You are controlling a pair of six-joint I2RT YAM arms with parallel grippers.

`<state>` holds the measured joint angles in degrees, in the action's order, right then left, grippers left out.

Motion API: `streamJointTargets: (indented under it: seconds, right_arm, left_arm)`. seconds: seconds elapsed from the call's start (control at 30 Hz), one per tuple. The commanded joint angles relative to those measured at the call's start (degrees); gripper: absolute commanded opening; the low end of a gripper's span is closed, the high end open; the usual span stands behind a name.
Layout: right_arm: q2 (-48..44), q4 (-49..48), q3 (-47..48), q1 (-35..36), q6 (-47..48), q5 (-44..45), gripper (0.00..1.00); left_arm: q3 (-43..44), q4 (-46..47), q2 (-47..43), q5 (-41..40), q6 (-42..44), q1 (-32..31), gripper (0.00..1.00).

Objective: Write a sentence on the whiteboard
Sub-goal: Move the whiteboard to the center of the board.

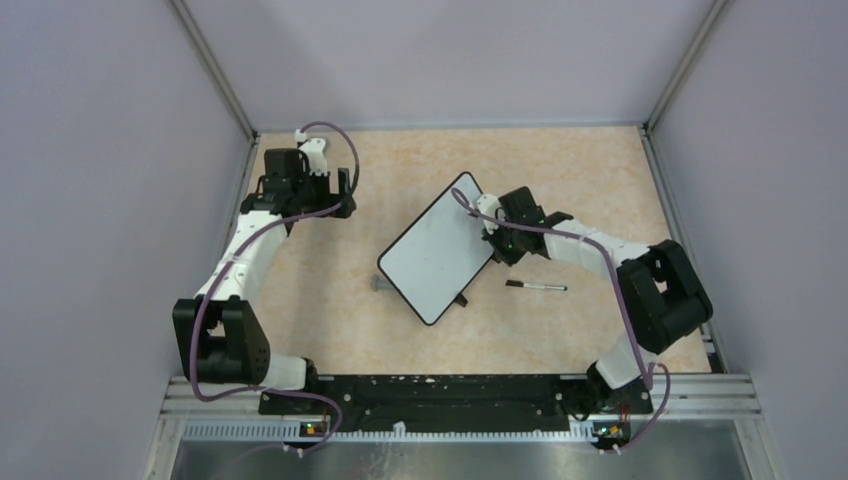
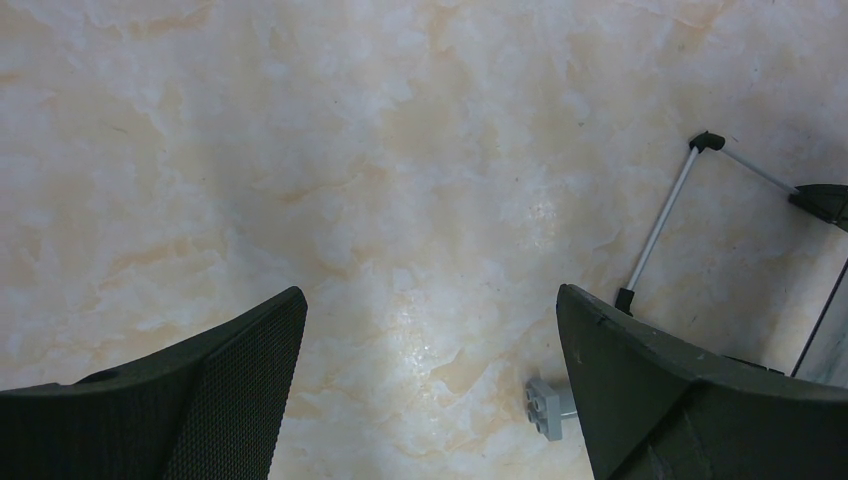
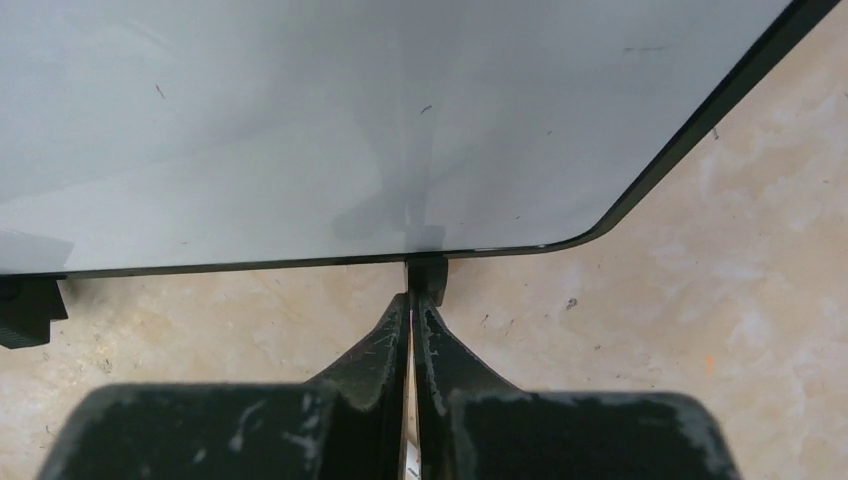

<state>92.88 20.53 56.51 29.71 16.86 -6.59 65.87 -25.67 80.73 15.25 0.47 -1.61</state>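
The whiteboard [image 1: 437, 249] lies tilted in the middle of the table, with a thin black rim. Its face is blank, and no sentence shows on it. In the right wrist view the whiteboard [image 3: 300, 120] fills the top. My right gripper [image 3: 412, 297] is shut, its tips right against a small black foot [image 3: 428, 272] at the board's edge. From above, my right gripper [image 1: 497, 232] sits at the board's right edge. My left gripper [image 1: 345, 190] is open and empty at the back left, and the left wrist view [image 2: 430, 300] shows it over bare table.
A black marker [image 1: 535, 286] lies on the table right of the board. A small grey studded block [image 1: 383, 284] lies at the board's left corner, also in the left wrist view [image 2: 545, 405]. A thin metal rod [image 2: 660, 220] with black ends shows there. Walls enclose the table.
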Motion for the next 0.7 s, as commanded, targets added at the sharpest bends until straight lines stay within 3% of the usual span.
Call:
streamJointTargets:
  seconds: [0.0, 0.3, 0.33, 0.37, 0.4, 0.43, 0.67]
  right_arm:
    - [-2.6, -0.5, -2.5, 0.1, 0.0, -0.2, 0.00]
    - [-12.0, -0.8, -8.8, 0.1, -3.1, 0.6, 0.00]
    - [-12.5, -1.8, -9.1, 0.1, -3.4, 1.1, 0.07]
    - [-12.8, -2.8, -9.4, 0.1, -3.3, 1.5, 0.24]
    - [-13.0, -4.4, -9.8, 0.1, -3.1, 1.5, 0.35]
    - [-12.8, -5.6, -9.9, 0.1, -2.7, 1.3, 0.41]
    - [-6.0, -9.4, -6.5, 0.1, -0.6, 1.1, 0.43]
  left_arm:
    - [-0.7, 2.2, -1.8, -0.8, -0.3, -0.1, 0.99]
    - [-1.1, 2.4, -1.9, -0.1, -0.3, -0.1, 0.99]
    - [-1.1, 2.7, -2.0, 0.2, -0.3, -0.1, 0.99]
    - [-1.4, 3.0, -2.0, 0.6, -1.1, -0.1, 0.99]
    - [-1.4, 3.3, -2.0, 1.0, -1.9, -0.1, 0.99]
    - [-1.3, 3.3, -1.9, 1.3, -2.1, -0.1, 0.99]
    - [-0.8, 2.5, -2.7, 1.6, -1.8, -0.1, 0.99]
